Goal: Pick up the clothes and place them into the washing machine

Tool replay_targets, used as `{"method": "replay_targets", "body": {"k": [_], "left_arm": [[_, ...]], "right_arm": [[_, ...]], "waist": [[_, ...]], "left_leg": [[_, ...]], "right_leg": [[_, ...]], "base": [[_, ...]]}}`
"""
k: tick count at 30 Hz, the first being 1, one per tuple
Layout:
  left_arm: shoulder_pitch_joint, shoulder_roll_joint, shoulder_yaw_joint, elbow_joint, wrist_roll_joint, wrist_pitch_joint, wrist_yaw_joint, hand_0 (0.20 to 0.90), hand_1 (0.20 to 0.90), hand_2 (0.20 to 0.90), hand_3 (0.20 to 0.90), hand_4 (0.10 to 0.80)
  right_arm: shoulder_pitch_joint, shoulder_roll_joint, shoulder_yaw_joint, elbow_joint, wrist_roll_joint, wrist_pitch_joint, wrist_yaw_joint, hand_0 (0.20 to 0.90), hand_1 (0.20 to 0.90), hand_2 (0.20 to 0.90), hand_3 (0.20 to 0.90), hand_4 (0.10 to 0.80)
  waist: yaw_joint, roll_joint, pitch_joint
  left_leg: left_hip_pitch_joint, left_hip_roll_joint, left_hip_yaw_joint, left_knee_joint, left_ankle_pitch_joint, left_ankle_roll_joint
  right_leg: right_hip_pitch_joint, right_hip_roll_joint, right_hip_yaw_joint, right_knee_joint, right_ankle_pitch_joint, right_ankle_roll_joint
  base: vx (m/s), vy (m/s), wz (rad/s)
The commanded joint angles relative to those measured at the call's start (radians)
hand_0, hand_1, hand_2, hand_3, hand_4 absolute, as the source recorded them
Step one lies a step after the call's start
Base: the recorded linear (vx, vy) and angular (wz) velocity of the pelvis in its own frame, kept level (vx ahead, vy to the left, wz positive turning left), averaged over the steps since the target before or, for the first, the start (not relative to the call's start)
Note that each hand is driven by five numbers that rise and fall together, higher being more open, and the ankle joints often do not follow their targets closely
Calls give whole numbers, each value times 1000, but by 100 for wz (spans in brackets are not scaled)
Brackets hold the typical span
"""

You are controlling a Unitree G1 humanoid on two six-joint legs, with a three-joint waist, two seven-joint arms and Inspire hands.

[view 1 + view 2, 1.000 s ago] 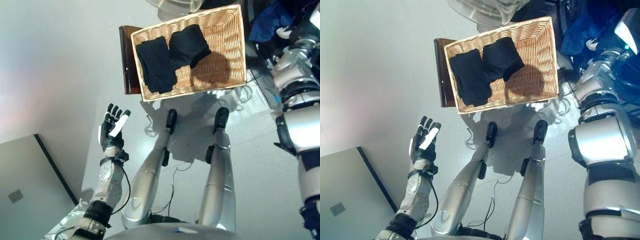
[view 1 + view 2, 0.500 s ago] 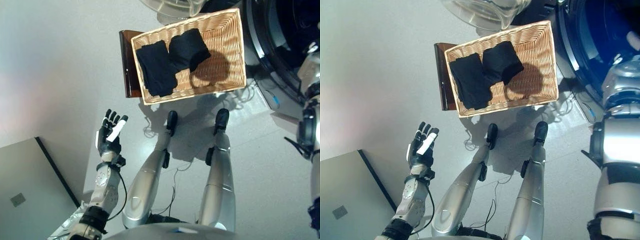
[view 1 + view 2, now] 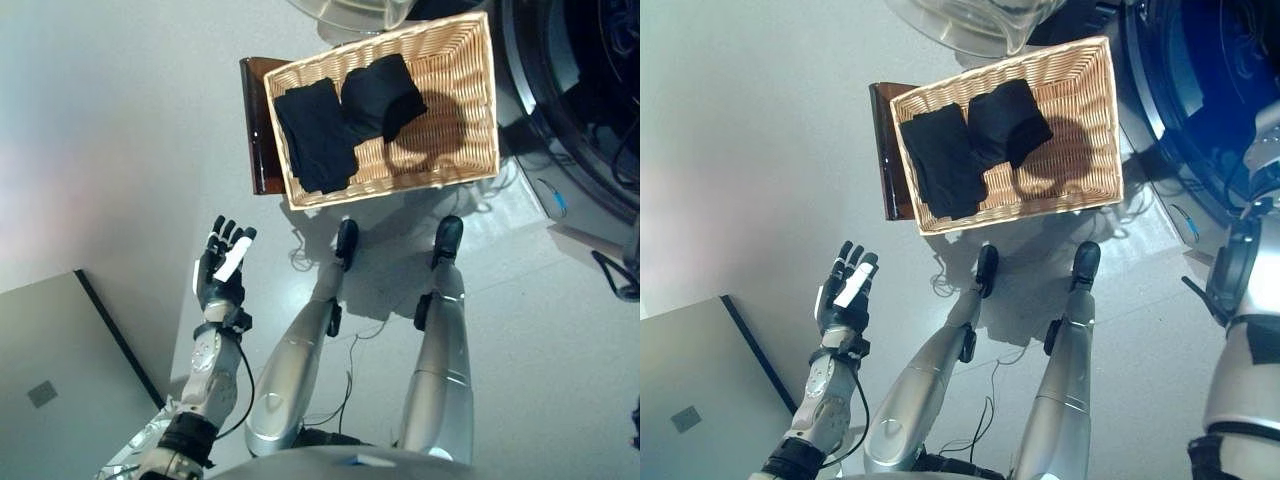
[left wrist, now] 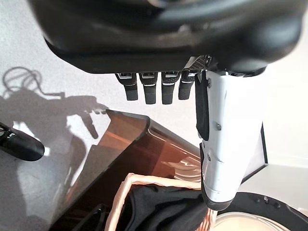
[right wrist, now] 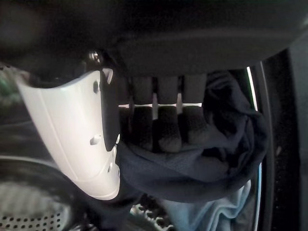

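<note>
Dark blue garment (image 5: 216,159) is in my right hand (image 5: 159,130): fingers curled round a bunched fold, white-covered thumb alongside. It's at the washing machine (image 3: 1200,110); perforated drum metal shows just past the thumb, and something pale blue (image 5: 211,216) hangs below the dark cloth. Can't tell if that's the same garment or one already in the drum; the wrist view is too dark and close.

Two more dark folded clothes (image 3: 318,135), (image 3: 383,92) lie side by side in the wicker basket (image 3: 470,120), touching or slightly overlapping at their inner edges. Right half of the basket is bare. The basket sits on a brown stand (image 3: 255,130) just ahead of me, machine door opening to its right.

Handling: soft, light, limp fabric. No stiffness, so it drapes and trails off the hand, and loose ends could catch on the door rim. Not fragile, not slippery. Best hold is a full curl round a gathered bunch near the middle, not an edge pinch, else a folded piece opens and drags. For the basket pieces I'd come down on the fold's centre and scoop the layers together.

Left hand (image 3: 222,268) is idle, raised over the floor well left of the basket, fingers straight and spread, holding nothing.

A clear plastic bin (image 3: 970,20) sits beyond the basket; a grey panel (image 3: 60,380) lies at my far left.
</note>
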State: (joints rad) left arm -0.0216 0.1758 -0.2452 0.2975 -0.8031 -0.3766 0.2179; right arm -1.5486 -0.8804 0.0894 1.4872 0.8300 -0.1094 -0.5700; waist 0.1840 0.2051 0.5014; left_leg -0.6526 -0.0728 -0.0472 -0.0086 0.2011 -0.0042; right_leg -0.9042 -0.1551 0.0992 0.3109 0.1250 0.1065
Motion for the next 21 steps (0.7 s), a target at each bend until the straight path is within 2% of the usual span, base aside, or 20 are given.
{"method": "replay_targets", "body": {"k": [1,21], "left_arm": [[49,70,7,-82,-10,-56,6,900,900,900,900,800],[29,72,24,-60,17,-78,23,900,900,900,900,800]], "right_arm": [[-104,-121,217,-45,-90,-64,-18,900,900,900,900,800],[-92,-97,253,-17,-267,-15,-63,900,900,900,900,800]], "waist": [[1,124,-22],[3,111,-25]], "left_leg": [[-28,0,-2,-3,-35,-61],[-22,-4,0,0,-38,-58]], "right_leg": [[20,23,-4,76,-148,3],[32,24,-7,65,-141,1]], "base": [[0,0,0],[-2,0,0]]}}
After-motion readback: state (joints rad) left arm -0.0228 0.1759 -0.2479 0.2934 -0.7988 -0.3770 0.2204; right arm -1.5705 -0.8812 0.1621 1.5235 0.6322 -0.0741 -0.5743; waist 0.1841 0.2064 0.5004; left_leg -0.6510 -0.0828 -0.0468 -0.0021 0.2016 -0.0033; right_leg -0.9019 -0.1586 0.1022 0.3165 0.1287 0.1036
